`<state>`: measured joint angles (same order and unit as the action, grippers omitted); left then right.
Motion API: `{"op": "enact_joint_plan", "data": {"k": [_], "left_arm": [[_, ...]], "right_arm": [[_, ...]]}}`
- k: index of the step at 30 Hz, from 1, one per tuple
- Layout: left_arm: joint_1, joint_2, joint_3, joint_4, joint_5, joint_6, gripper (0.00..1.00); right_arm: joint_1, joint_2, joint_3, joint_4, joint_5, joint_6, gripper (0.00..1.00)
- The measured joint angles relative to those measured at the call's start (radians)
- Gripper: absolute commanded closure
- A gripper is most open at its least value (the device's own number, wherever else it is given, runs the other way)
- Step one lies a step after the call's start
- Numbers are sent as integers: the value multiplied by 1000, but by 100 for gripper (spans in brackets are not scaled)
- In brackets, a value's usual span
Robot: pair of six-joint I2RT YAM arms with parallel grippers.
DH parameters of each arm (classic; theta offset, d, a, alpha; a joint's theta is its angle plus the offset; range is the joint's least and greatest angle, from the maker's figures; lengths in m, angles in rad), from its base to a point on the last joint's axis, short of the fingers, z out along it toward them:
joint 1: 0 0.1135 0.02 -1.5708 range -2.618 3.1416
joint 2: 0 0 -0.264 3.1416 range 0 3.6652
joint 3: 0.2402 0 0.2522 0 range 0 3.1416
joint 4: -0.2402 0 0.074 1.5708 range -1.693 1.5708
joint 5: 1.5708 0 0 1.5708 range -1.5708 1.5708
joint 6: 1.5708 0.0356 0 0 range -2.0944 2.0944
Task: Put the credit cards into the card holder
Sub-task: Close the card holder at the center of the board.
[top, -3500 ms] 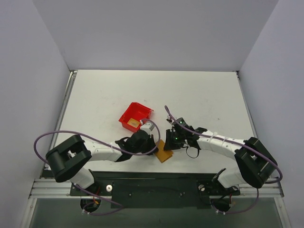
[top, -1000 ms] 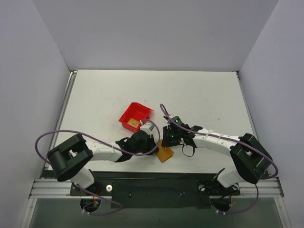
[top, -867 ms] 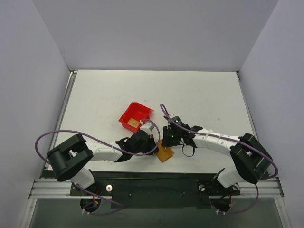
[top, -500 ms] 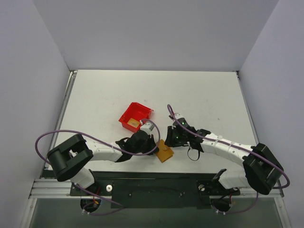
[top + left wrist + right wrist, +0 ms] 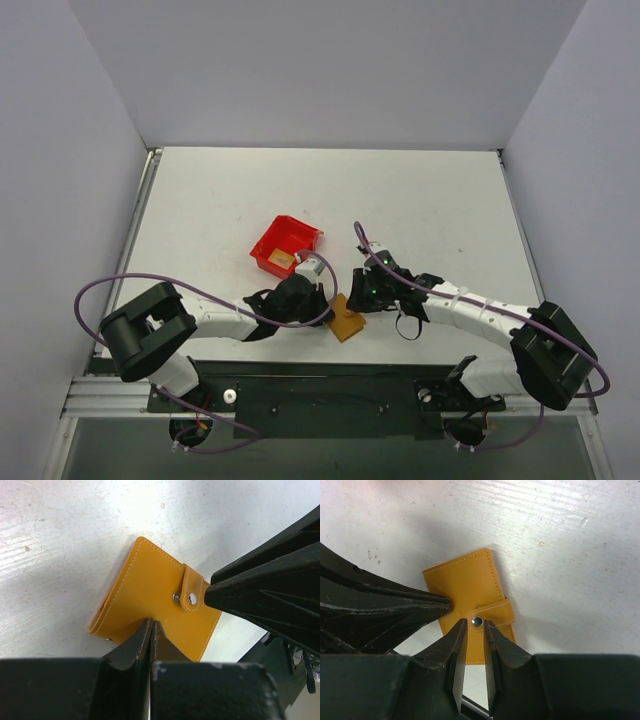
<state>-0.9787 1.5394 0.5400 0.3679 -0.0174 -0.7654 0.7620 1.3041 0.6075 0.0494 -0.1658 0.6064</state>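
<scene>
The card holder point(image 5: 345, 321) is an orange-yellow wallet lying folded on the table near the front edge, its tab point(image 5: 492, 614) lying unsnapped over the cover. My left gripper point(image 5: 151, 623) is shut, its joined tips pressing on the card holder's point(image 5: 150, 595) cover from the left. My right gripper point(image 5: 476, 624) stands slightly open above the tab, one tip on each side of the metal snap, nothing between them. From above, the left gripper point(image 5: 322, 303) and right gripper point(image 5: 359, 298) meet over the card holder. A tan credit card point(image 5: 281, 260) lies in the red bin.
The red plastic bin point(image 5: 297, 234) sits just behind the left gripper. The table's front edge and the black base rail point(image 5: 320, 385) run right below the card holder. Purple cables loop off both arms.
The right arm has swung its elbow out to the right and its gripper has turned slightly, jaws parting a little. The left gripper and the card holder have stayed put.
</scene>
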Motion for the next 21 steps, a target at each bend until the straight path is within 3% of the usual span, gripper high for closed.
{"op": "enact_joint_plan", "data": {"k": [21], "left_arm": [[0, 14, 1, 23, 7, 0, 98]], "right_arm": [[0, 30, -10, 8, -26, 22, 85]]}}
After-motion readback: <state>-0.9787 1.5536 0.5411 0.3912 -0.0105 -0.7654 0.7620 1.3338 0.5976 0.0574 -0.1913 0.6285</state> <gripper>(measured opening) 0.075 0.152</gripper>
